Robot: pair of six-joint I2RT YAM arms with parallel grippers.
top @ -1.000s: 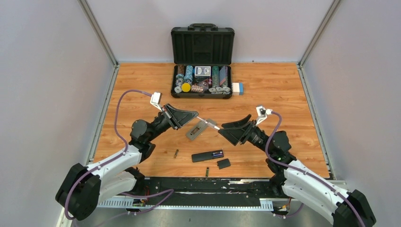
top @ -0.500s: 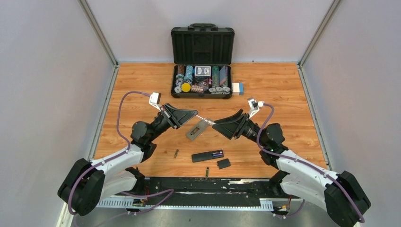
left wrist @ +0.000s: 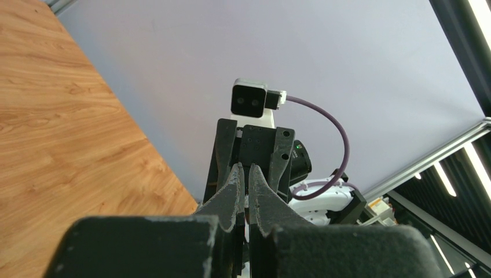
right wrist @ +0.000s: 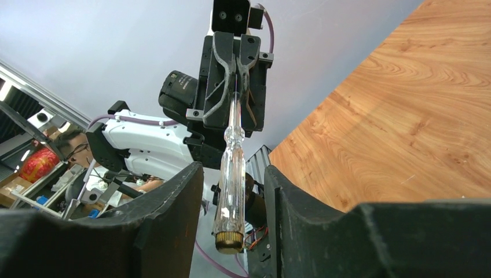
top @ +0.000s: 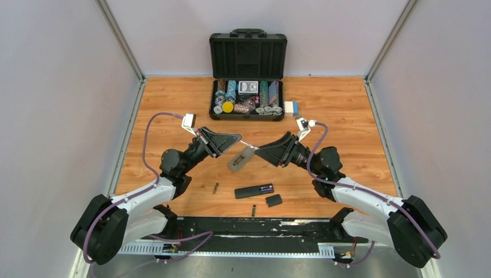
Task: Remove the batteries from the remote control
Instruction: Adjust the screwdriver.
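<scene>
The wooden worktop [top: 359,116] carries an open poker chip case [top: 248,55] at its far edge, with a small white-and-blue box [top: 291,108] touching the case's right end.

My two arms meet above the middle of the board. My left claw [top: 238,139] is clamped on the thin metal shaft of a screwdriver [right wrist: 230,168], which it holds out level toward my other arm. My right claw [top: 259,152] is partly open, a finger on either side of the screwdriver's clear plastic handle, with a gap showing on both sides.

On the board below the two claws lies a grey remote [top: 241,158], set on a slant. Nearer to me lies a black remote [top: 249,191], long and slim, with its back open at the right end. Just beside that end, nearer to me, lies a small flat black cover [top: 274,200].

The batteries are the smallest things here. In the black remote's open bay a purplish-blue cylinder [top: 266,187] with a pale spot shows; I cannot tell how many sit in there. One loose battery [top: 215,188], a slim dark stick, lies on the wood to the left of the black remote, apart from it. A second loose battery [top: 253,210] lies upright in the overhead view, at the near edge of the board, just in front of that remote.
</scene>
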